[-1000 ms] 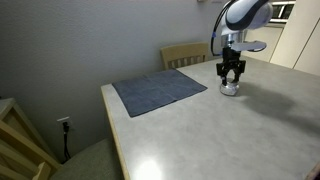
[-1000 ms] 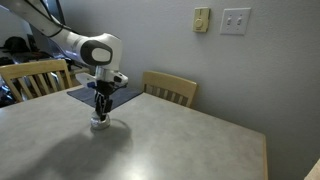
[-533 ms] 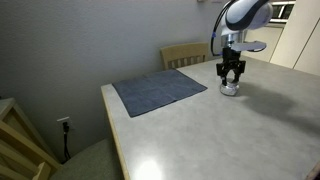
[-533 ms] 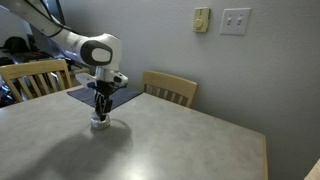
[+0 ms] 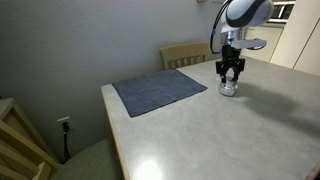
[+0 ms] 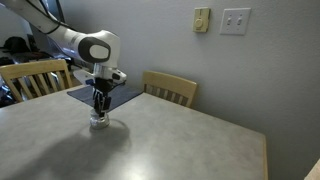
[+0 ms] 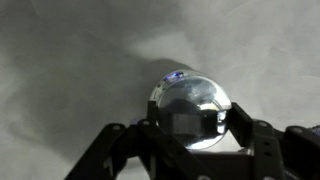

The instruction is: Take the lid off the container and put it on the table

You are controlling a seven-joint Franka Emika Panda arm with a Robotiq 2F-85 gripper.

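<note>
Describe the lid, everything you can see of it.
The lid is a small round silvery dome, shiny like polished metal. It sits upright between the fingers of the claw, which appear to press its two sides. In an exterior view it is a tiny spot under the claw, over the pale table, off the blue-grey mat. What lies directly beneath it cannot be made out.

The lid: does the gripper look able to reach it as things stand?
Yes. In the wrist view the lid sits right between the fingers of the gripper, nothing in between, and the table around it is bare. The fingers already press it.
</note>
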